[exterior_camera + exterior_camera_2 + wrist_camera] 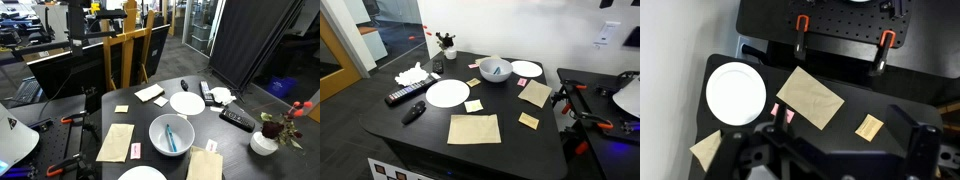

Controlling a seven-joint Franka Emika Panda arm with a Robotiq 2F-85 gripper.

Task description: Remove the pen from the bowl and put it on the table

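— Light-blue pen (170, 136): where is it?
— Lying inside the white bowl (157, 127), ungrasped. You're at the approach step. Your gripper (840, 158) doesn't see the bowl, and its jaws are open. Move above the bowl.

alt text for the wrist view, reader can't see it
Looking down on a dark table: a white plate at left, a tan paper sheet mid-frame, a small tan note at right. Orange clamps at top, the dark gripper along the bottom.
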